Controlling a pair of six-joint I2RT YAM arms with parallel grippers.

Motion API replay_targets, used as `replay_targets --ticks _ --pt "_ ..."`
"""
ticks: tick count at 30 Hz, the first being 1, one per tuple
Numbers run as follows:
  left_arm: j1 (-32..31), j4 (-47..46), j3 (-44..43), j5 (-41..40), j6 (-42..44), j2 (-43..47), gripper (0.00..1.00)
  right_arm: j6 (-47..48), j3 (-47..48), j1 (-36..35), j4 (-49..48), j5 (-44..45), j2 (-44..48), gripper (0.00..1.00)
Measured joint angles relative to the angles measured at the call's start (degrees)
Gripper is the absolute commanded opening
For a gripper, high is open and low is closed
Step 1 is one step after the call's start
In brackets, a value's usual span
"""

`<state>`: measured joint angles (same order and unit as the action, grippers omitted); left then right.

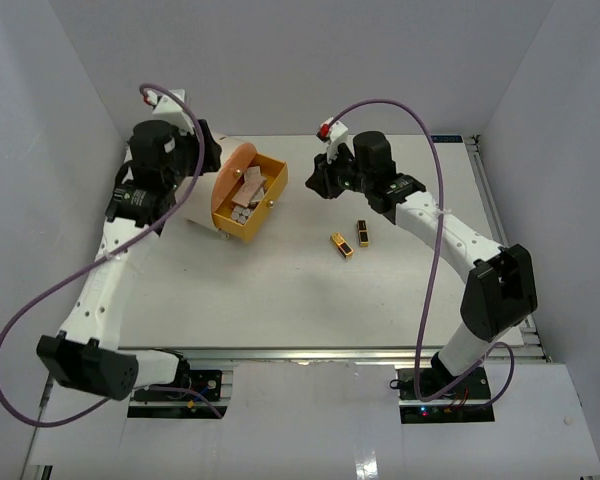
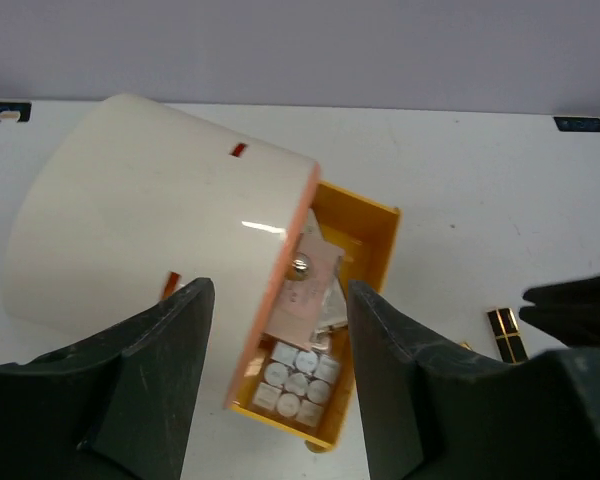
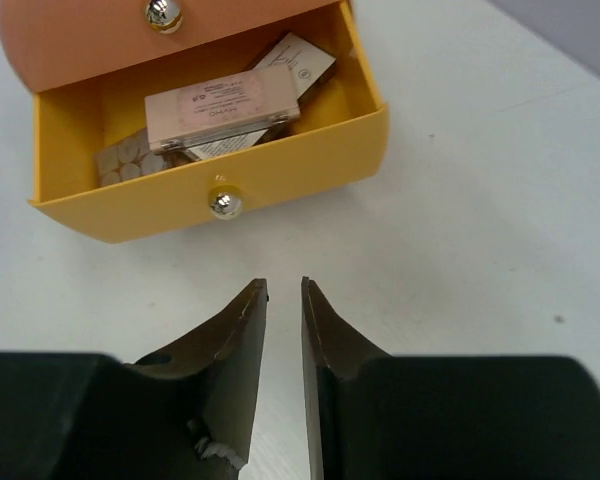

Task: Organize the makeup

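The cream cylinder lies on its side with its yellow drawer pulled out. Inside the drawer are a pinkish palette, other flat palettes under it, and a palette of pale round pans. Two gold-and-black lipstick tubes lie on the table to the right of the drawer. My left gripper hovers open above the cylinder and drawer, holding nothing. My right gripper points at the drawer front from the right. Only a narrow gap shows between its jaws, with nothing in it.
The open drawer's silver knob faces the right gripper. Above it, the orange drawer face with its own knob is pushed in. White walls enclose the table on the left, back and right.
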<state>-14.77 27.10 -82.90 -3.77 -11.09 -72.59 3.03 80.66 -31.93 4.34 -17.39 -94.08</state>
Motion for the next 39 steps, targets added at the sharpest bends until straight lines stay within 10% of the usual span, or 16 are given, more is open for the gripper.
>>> replay_targets --ticks 10,39 --pt "22.51 -1.87 -9.51 15.05 -2.05 -18.48 0.82 -17.31 2.04 -0.12 -1.87 2.11 -9.54 0.11" --pt "25.27 -20.65 0.15 34.31 2.07 -24.76 0.78 -33.01 37.57 -8.04 -3.55 2.99 -39.71 0.08"
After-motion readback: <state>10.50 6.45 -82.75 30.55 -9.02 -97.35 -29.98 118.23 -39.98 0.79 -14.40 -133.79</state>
